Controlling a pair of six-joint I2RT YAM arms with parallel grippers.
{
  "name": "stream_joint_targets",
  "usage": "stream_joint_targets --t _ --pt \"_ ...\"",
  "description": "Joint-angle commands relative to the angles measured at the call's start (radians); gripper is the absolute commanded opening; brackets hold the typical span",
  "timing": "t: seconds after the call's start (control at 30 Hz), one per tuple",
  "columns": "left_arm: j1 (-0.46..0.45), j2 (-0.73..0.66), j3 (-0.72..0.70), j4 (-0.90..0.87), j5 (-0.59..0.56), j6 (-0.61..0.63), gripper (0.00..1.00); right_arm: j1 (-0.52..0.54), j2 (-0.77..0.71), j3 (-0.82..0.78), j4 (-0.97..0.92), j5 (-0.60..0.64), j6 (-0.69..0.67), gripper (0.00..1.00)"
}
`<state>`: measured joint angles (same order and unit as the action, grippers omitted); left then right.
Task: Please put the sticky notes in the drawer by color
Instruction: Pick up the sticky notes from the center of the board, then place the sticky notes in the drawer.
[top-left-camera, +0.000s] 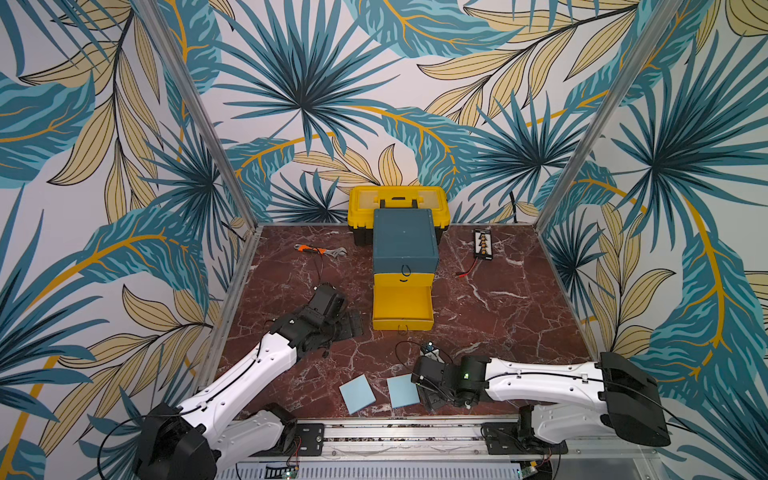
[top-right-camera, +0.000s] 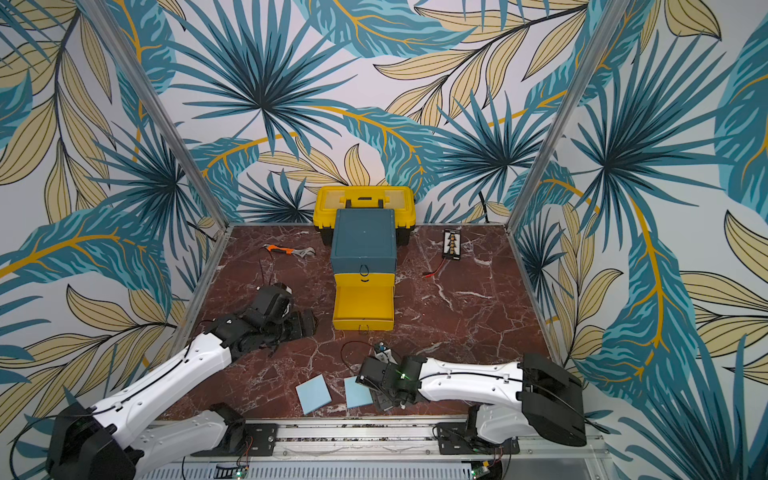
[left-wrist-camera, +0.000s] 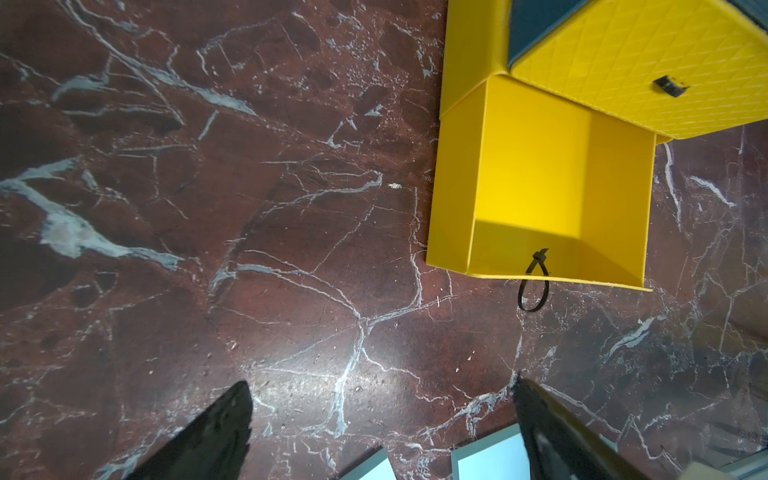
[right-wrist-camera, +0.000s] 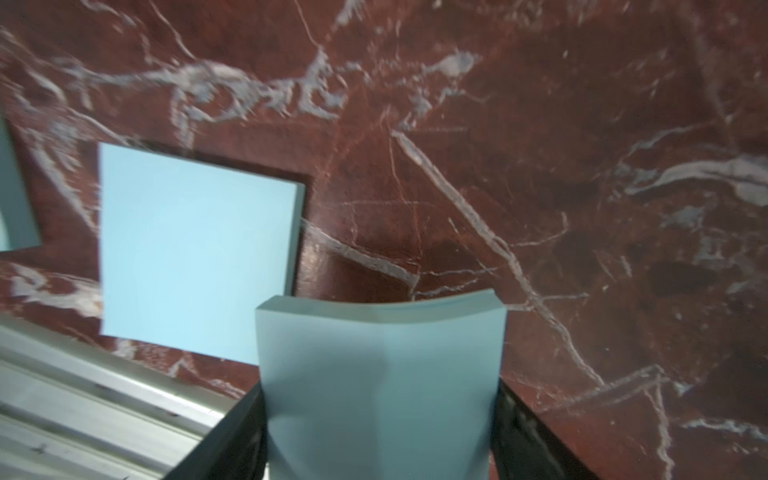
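The drawer (top-left-camera: 405, 245) chest stands at the middle back, teal on top. Its bottom yellow drawer (top-left-camera: 402, 307) (left-wrist-camera: 536, 183) is pulled out and bare inside. Two light blue sticky notes pads (top-left-camera: 357, 392) (top-left-camera: 403, 390) lie flat near the front edge. A third blue pad (right-wrist-camera: 378, 374) is bowed between the fingers of my right gripper (right-wrist-camera: 378, 386) (top-left-camera: 432, 401), just right of the lying pads; the top views hide it. My left gripper (left-wrist-camera: 381, 382) (top-left-camera: 349, 324) hovers open over bare marble, left of the open drawer. No other colours of pad show.
A yellow toolbox (top-left-camera: 398, 203) sits behind the chest. An orange-handled wrench (top-left-camera: 320, 250) lies at back left. A black board with red wires (top-left-camera: 483, 245) is at back right. An aluminium rail (top-left-camera: 395, 432) runs along the front edge.
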<state>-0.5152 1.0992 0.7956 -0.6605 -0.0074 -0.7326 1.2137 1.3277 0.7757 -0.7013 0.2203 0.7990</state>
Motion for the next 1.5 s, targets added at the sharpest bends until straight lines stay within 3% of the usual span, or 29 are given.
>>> stream_joint_targets --t 0.0,0.23,0.53,0.93,1.47 --pt "0.004 -0.017 0.007 0.022 -0.016 -0.003 1.00 0.005 -0.037 0.063 -0.102 0.068 -0.036 0.78" --pt "0.005 -0.035 0.020 0.000 -0.023 -0.003 1.00 -0.002 -0.049 0.218 -0.150 0.221 -0.116 0.78" --pt "0.006 -0.101 0.019 -0.048 -0.043 -0.008 1.00 -0.092 0.040 0.340 0.028 0.371 -0.249 0.77" --pt "0.004 -0.182 -0.013 -0.070 -0.110 -0.011 1.00 -0.181 0.243 0.399 0.298 0.379 -0.296 0.77" --pt "0.004 -0.192 -0.016 -0.077 -0.115 -0.012 1.00 -0.205 0.431 0.484 0.418 0.465 -0.347 0.77"
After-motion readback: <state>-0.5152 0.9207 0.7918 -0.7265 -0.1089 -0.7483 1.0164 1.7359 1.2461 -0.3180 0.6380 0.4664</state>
